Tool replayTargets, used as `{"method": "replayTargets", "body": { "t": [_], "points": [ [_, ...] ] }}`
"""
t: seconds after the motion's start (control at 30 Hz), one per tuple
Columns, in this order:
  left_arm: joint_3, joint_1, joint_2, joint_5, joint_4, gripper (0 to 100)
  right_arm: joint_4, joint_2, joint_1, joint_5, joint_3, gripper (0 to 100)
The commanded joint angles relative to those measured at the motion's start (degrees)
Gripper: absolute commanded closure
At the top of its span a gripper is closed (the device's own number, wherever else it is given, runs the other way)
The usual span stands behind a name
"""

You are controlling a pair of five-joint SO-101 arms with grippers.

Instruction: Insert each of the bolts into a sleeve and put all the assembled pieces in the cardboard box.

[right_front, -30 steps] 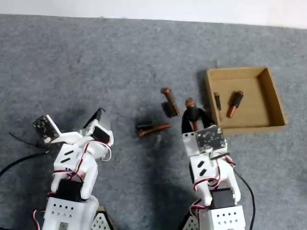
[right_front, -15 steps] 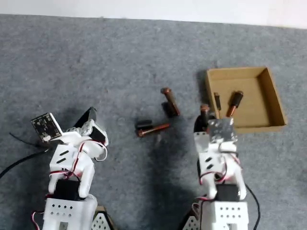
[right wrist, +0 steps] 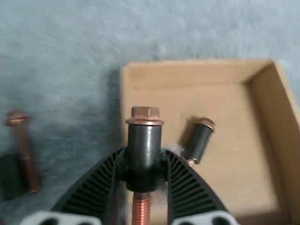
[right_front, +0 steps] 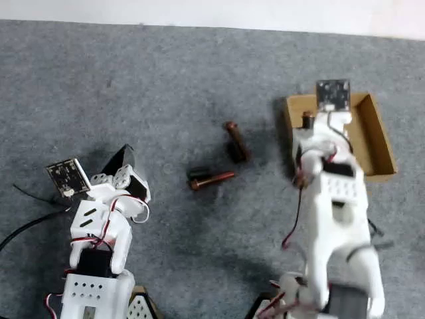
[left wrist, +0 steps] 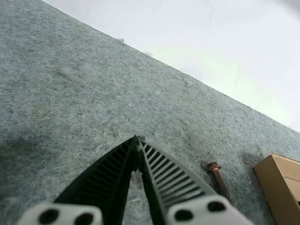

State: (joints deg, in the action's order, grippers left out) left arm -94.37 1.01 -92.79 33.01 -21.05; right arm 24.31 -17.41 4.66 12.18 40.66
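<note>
Hovering over the left side of the cardboard box (right_front: pixel 382 143), at the right of the high view, while the left gripper (left wrist: pixel 138 143) sits shut and empty far off at lower left, the right gripper (right wrist: pixel 143 161) pinches the sleeve (right wrist: pixel 143 145), its bolt (right wrist: pixel 145 114) pointing straight out from the gripper.

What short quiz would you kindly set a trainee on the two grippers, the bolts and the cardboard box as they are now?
1. True or false: the left gripper is shut and empty.
2. The right gripper holds: A a bare bolt; B a bolt in a sleeve; C nothing.
3. Fill in: the right gripper hangs above the ____.
Key: 1 true; 2 B; 3 cardboard box.
</note>
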Motion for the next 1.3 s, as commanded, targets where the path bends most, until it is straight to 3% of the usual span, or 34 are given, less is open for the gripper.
{"method": "replayTargets", "body": {
  "t": [0.0, 0.1, 0.27, 0.5, 0.73, 1.03, 1.27],
  "points": [
    [0.3, 0.5, -1.0, -0.4, 1.5, 99, -0.3, 8.7, 3.3, -3.0, -10.1, 99.3],
    [0.3, 0.5, -1.0, -0.4, 1.5, 99, -0.2, 13.3, 3.7, -7.0, -12.2, 99.0],
    [0.2, 0.5, -1.0, -0.4, 1.5, 99, -0.2, 16.9, 3.4, -6.9, -12.7, 98.1],
    [0.2, 0.5, -1.0, -0.4, 1.5, 99, -0.2, 19.4, 1.9, -6.9, -12.5, 74.6],
    [0.1, 0.5, -1.0, -0.5, 1.6, 99, 0.3, 12.0, 0.4, -7.2, -11.9, 72.3],
    [0.2, 0.5, -1.0, -0.5, 1.6, 99, 7.5, -7.5, -16.8, -6.9, -1.7, 72.4],
    [0.4, 0.5, -1.0, -0.4, 1.6, 99, 7.8, -4.3, -29.7, -6.9, 0.7, 72.4]
  ]
}}
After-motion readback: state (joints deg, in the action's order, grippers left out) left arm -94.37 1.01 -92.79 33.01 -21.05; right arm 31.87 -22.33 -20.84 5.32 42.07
